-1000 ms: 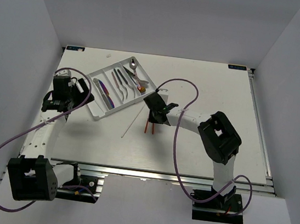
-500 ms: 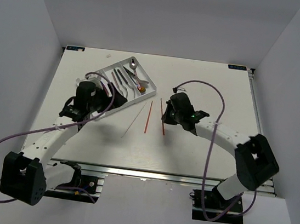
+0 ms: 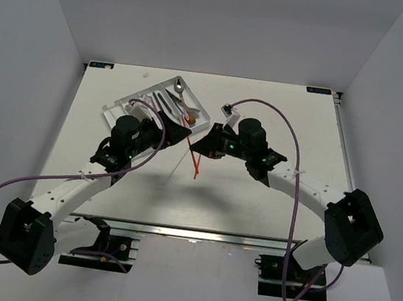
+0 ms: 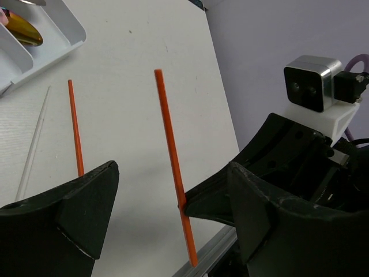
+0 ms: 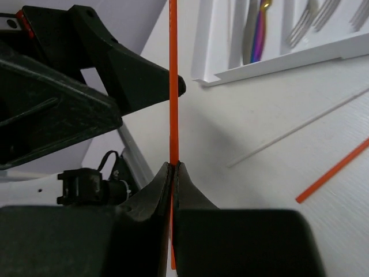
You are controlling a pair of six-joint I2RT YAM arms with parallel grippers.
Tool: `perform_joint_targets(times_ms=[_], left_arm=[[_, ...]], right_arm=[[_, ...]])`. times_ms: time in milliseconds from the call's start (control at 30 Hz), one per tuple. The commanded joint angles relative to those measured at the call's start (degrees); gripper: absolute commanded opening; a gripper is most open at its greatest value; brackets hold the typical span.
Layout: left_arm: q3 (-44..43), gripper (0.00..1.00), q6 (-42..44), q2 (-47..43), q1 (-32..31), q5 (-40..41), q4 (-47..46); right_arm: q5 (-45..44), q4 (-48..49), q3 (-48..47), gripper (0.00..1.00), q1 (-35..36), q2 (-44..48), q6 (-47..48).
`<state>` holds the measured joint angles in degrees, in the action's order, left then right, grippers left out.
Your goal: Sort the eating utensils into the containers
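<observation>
My right gripper [image 5: 173,164] is shut on an orange-red chopstick [image 5: 172,86] and holds it above the table; in the top view it [image 3: 196,147] is at mid-table. My left gripper [image 4: 173,168] is open, its two fingers either side of that held chopstick [image 4: 170,144] without touching it; in the top view it [image 3: 180,134] faces the right gripper. A second orange-red chopstick [image 4: 74,127] and a pale chopstick [image 4: 33,147] lie on the table. The white tray [image 3: 110,109] holds forks [image 5: 311,17], an iridescent piece [image 5: 258,32] and a spoon [image 3: 178,86].
The second orange chopstick [image 3: 196,168] and the pale chopstick [image 3: 177,164] lie just in front of the grippers. The tray's near corner [image 4: 63,37] is close behind the left gripper. Both arms cross the middle of the table, with purple cables looping over them.
The right gripper has taken one orange chopstick off the table and lifted it. The left arm has swung from the tray side to the middle, its open fingers now round that chopstick.
</observation>
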<state>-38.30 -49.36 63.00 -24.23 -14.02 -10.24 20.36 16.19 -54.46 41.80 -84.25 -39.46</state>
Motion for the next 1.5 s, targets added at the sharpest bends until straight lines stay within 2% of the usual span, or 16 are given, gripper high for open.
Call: perform_joint_targets(times_ms=[0, 100, 200, 233, 500, 567, 600, 633, 667, 700, 733, 833, 1033, 1333, 1433, 1467], left_arm=[[-1.51, 0.84, -0.21, -0.95, -0.21, 0.75, -2.59], [-1.86, 0.77, -0.03, 0.01, -0.21, 1.36, -1.45], [-1.95, 0.57, 0.06, 0.98, -0.21, 1.63, -1.18], [-2.12, 0.45, -0.03, 0.98, -0.21, 1.72, -1.36], [-4.85, 0.01, -0.21, 2.83, -0.21, 1.8, -1.71], [-6.51, 0.0, 1.19, 2.65, -0.21, 4.95, 1.52], [-8.09, 0.0, 2.42, 2.83, -0.12, 8.19, 5.37], [-10.28, 0.0, 3.65, 3.26, -0.03, 17.97, 15.59], [-15.08, 0.0, 6.01, 3.96, 0.41, 22.59, 20.56], [-17.48, 0.0, 7.08, 6.67, 1.02, 26.64, 25.31], [-19.77, 0.0, 8.31, 8.17, 3.11, 30.16, 32.58], [-26.72, 0.0, 12.88, 16.34, 9.6, 37.65, 40.97], [-36.47, 0.0, 14.12, 29.27, 21.49, 37.4, 46.45], [-44.49, 0.08, 12.98, 41.23, 24.05, 38.46, 47.25], [-44.93, 0.18, 12.63, 43.25, 24.05, 37.4, 46.8], [-44.75, 0.28, 12.54, 43.61, 24.05, 37.23, 46.63]], right_arm=[[6.36, 6.66, -1.0, 0.0, 0.21, -1.27, -3.42], [8.2, 7.98, -1.53, 0.0, 0.21, -1.88, -4.39], [9.17, 7.81, -2.32, 0.0, 0.65, -2.59, -4.13], [9.17, 7.72, -2.58, 0.0, 0.91, -2.76, -4.13], [9.88, 8.51, -4.6, 0.0, 1.35, -4.87, -4.04], [8.83, 6.68, -4.95, 0.04, 1.0, -4.79, -3.17], [5.69, 5.1, -4.87, 0.39, 0.31, -4.52, -2.82], [3.65, 3.43, -4.78, 0.62, -0.14, -3.65, -2.46], [0.94, -0.76, -4.69, 0.82, -0.49, -3.03, -1.16], [-5.79, -3.76, -5.39, 0.89, -0.58, -2.51, -0.19], [-8.99, -6.84, -6.01, 0.89, -0.67, -1.89, 0.87], [-14.82, -13.98, -7.5, 0.89, -0.76, -1.88, 3.95], [-16.75, -14.42, -5.05, 0.89, -0.67, -1.1, 5.27], [-26.07, -22.86, -7.42, 0.89, -0.67, -4.16, 10.19], [-28.88, -23.13, -7.59, 0.89, -0.41, -5.66, 11.16], [-29.23, -23.22, -8.12, 0.89, -0.4, -6.27, 11.34]])
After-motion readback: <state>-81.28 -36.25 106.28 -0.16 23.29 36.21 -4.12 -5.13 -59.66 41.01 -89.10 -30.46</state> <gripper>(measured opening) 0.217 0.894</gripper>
